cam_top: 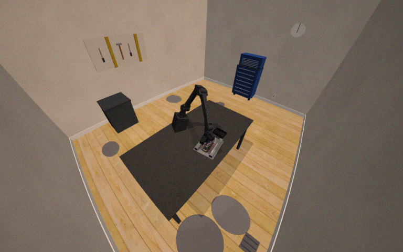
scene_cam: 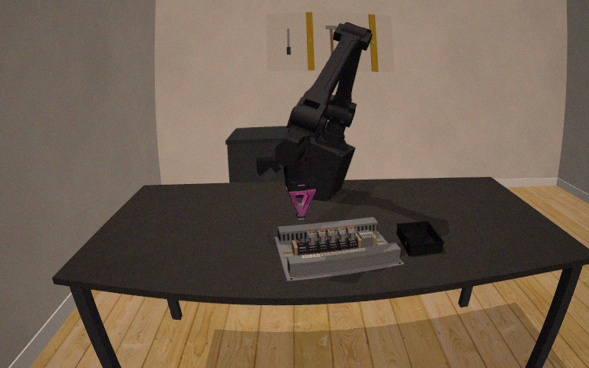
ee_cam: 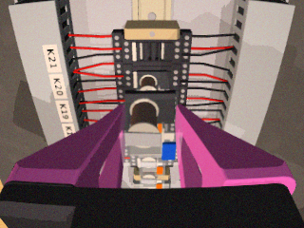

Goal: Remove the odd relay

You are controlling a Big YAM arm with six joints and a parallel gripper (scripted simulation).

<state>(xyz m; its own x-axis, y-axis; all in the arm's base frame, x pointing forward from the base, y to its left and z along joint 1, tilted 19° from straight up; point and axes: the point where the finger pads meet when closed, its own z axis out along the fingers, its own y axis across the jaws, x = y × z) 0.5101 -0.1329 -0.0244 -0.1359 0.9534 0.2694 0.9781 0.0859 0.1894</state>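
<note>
My gripper (ee_cam: 150, 114) (scene_cam: 301, 213) (cam_top: 207, 142) has magenta fingers and is shut on a clear relay (ee_cam: 143, 147) with a blue test button (ee_cam: 169, 150). It holds the relay a little above the left end of the grey relay panel (scene_cam: 343, 265) (cam_top: 219, 146) (ee_cam: 34, 45). Below it, in the wrist view, a black socket (ee_cam: 151, 83) stands empty between red wires. Several relays with orange buttons (scene_cam: 330, 234) stay seated in a row on the panel. The black tray (scene_cam: 420, 249) (cam_top: 221, 133) stands open side up on the table, right of the panel.
The dark table (scene_cam: 173, 242) (cam_top: 160, 169) carries the arm's base (cam_top: 179, 122) behind the panel. A dark cabinet (scene_cam: 247, 152) stands by the wall behind the table. A blue tool chest (cam_top: 248, 75) stands in the far corner.
</note>
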